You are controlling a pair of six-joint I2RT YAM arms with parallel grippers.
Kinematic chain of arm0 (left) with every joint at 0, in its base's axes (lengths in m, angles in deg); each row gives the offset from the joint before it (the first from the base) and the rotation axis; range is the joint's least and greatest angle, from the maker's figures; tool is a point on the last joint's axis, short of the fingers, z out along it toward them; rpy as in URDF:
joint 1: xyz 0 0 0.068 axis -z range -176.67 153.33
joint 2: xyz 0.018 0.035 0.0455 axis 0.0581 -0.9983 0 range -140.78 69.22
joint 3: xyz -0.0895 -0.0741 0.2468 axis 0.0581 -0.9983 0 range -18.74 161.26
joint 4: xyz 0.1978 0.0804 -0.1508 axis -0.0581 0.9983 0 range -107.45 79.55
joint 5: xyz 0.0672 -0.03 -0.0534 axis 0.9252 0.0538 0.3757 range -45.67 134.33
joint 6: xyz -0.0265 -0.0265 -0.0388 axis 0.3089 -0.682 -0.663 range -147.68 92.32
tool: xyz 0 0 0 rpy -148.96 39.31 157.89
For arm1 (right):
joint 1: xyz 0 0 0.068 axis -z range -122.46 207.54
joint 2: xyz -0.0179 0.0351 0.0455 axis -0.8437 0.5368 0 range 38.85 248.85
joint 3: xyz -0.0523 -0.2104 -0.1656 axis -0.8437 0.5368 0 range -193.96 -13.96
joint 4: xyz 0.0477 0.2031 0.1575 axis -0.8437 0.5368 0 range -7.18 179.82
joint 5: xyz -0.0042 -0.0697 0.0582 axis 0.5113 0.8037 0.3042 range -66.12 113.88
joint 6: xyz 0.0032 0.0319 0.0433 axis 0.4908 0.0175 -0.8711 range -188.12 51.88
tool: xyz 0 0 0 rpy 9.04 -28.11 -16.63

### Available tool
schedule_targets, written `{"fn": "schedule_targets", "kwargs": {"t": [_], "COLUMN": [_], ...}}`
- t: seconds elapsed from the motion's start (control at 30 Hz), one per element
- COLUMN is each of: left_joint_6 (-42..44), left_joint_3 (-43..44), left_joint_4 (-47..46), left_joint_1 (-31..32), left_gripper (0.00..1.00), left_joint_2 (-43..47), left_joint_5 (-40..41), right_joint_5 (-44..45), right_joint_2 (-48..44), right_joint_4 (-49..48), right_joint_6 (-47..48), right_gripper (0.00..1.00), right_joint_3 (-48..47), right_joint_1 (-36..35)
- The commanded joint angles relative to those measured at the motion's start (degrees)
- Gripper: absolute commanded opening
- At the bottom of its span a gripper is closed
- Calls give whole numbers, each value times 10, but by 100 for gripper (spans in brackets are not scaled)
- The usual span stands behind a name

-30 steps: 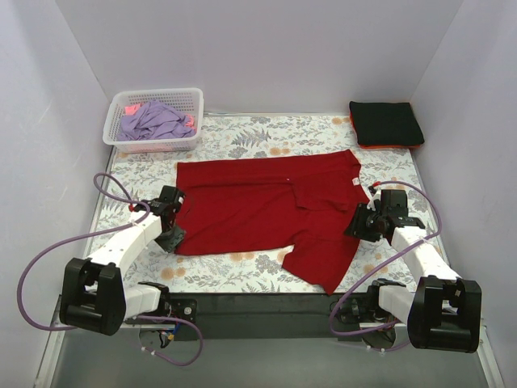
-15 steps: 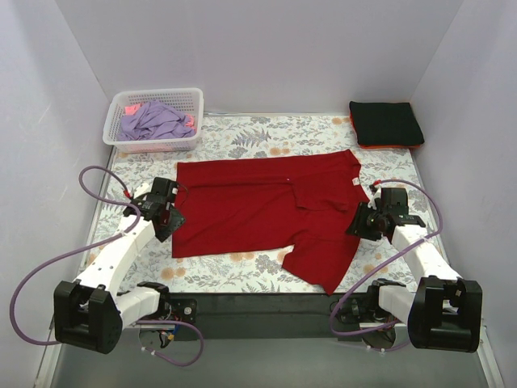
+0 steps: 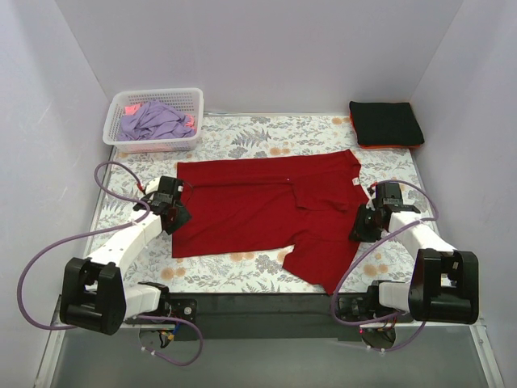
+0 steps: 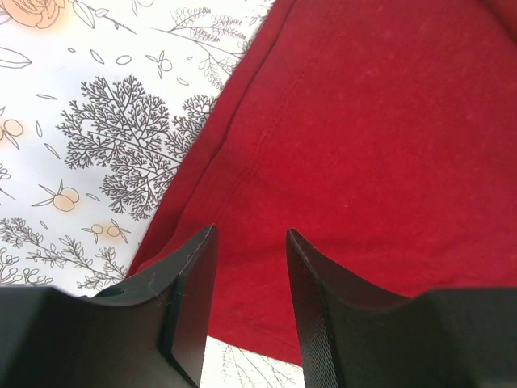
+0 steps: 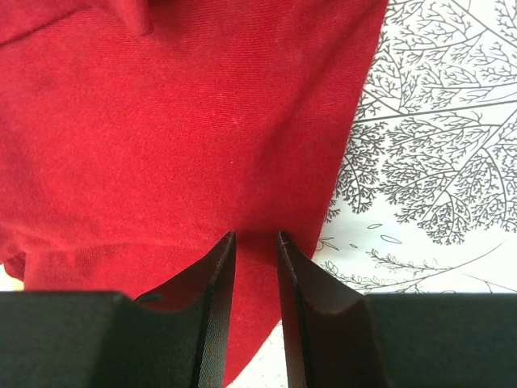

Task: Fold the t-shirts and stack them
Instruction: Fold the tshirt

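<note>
A deep-red t-shirt (image 3: 266, 212) lies spread on the floral cloth, its right part folded over, a white neck label near its top right. My left gripper (image 3: 174, 215) hovers at the shirt's left edge (image 4: 380, 121), jaws open, red cloth showing between them and nothing gripped. At the shirt's right edge (image 5: 186, 129), my right gripper (image 3: 363, 226) has its tips down on the cloth. Its jaws (image 5: 255, 236) stand a narrow gap apart, open. A folded black t-shirt (image 3: 386, 121) lies on an orange-red one at the back right.
A white lattice basket (image 3: 191, 99) at the back left holds crumpled lavender and pink t-shirts (image 3: 152, 120). White walls close in the table on three sides. The arm bases and purple cables sit along the near edge.
My left gripper let go at the shirt's near left corner, opened, and moved up along the left edge. The right gripper's jaws narrowed while it stayed at the right edge.
</note>
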Motion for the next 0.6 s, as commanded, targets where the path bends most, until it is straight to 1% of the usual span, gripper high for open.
{"fn": "schedule_targets", "kwargs": {"t": [0.0, 0.03, 0.23, 0.4, 0.43, 0.57], "left_joint_6": [14, 15, 20, 23, 23, 25], "left_joint_3": [-14, -15, -12, -10, -11, -13], "left_joint_4": [-31, -31, -28, -27, -29, -29], "left_joint_1": [-3, -3, -3, -3, -3, -3], "left_gripper": [38, 37, 37, 38, 38, 40], "left_joint_2": [8, 10, 14, 19, 21, 25], "left_joint_5": [12, 16, 17, 17, 16, 14], "right_joint_5": [75, 100, 119, 121, 121, 136], "right_joint_2": [24, 24, 18, 4, -3, -54], "right_joint_4": [52, 59, 105, 122, 123, 123], "right_joint_6": [0, -2, -17, -19, -21, -29], "right_gripper": [34, 34, 34, 36, 37, 45], "right_joint_3": [-11, -15, -36, -51, -56, -66], "right_joint_1": [-1, -1, 0, 0, 0, 0]}}
